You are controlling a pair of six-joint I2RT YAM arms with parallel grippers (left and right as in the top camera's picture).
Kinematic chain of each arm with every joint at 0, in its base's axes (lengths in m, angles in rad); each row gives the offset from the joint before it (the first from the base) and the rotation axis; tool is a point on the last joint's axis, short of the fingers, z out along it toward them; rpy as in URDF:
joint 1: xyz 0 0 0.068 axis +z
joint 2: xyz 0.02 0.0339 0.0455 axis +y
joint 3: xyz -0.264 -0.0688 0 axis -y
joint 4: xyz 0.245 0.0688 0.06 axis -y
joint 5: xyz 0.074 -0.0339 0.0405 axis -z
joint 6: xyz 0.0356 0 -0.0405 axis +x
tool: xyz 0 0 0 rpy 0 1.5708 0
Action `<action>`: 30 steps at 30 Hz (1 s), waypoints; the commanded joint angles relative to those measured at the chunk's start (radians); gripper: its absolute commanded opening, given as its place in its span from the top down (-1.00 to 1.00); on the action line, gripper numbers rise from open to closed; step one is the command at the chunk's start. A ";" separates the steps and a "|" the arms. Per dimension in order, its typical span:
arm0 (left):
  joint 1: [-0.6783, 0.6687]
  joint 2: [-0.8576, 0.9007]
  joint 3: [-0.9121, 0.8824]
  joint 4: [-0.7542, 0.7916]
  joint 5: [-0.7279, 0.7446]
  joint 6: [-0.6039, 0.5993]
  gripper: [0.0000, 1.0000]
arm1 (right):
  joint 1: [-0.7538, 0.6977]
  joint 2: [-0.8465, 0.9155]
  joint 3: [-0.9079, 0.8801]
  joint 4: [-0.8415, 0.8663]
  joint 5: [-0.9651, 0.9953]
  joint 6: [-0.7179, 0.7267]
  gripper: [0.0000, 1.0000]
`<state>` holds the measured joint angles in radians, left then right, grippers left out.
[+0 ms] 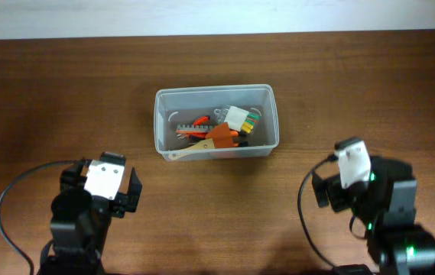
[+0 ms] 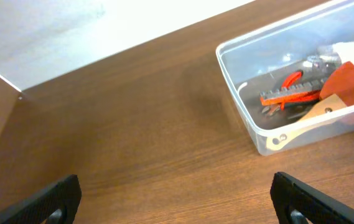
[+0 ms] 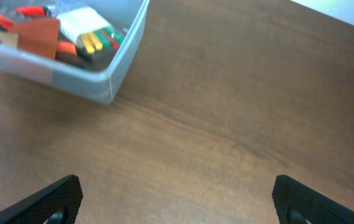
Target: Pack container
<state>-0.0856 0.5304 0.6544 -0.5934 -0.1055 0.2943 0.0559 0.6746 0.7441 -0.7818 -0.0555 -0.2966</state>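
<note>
Hovering high over the near edge of the tabletop, the left tool (image 1: 102, 179) and the right tool (image 1: 352, 174) sit toward the near-left and near-right corners. Both have their jaws spread wide and hold nothing, and each wrist view shows only bare wood between the fingers.

The container (image 1: 213, 90) stands upright about midway between the left and right edges, nearer the far edge than the near one, and well apart from both tools. Inside lie red-handled pliers (image 1: 193, 126), what looks like a wooden-handled scraper (image 1: 206, 143) leaning against the near wall, and a white case (image 1: 241, 121) with coloured bits at one end. No loose item shows on the tabletop in any view.

Judging from that, the filling step looks finished, or nearly so. If more pieces are to come, they lie outside these views, and the next move would be to reach for one. No lid is in sight. Otherwise little remains, perhaps only nudging the scraper handle lower so that nothing rides up on the wall.
</note>
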 commanded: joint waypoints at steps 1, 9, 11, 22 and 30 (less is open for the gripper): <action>0.002 -0.035 -0.016 0.010 -0.039 -0.018 -0.99 | 0.010 -0.104 -0.069 -0.015 0.026 -0.002 -0.97; 0.002 -0.035 -0.016 0.016 -0.127 -0.017 -0.99 | 0.010 -0.158 -0.111 -0.055 0.026 -0.002 -0.97; 0.002 -0.035 -0.016 0.014 -0.127 -0.017 -0.99 | 0.010 -0.152 -0.111 -0.055 0.026 -0.002 -0.97; 0.002 -0.035 -0.016 -0.050 -0.127 -0.017 -0.98 | 0.010 -0.142 -0.111 -0.056 0.026 -0.002 -0.97; 0.002 -0.035 -0.016 -0.077 -0.127 -0.017 -0.99 | -0.005 -0.153 -0.111 -0.056 0.031 -0.002 -0.97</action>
<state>-0.0856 0.5011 0.6502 -0.6601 -0.2184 0.2905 0.0566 0.5320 0.6430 -0.8375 -0.0437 -0.2962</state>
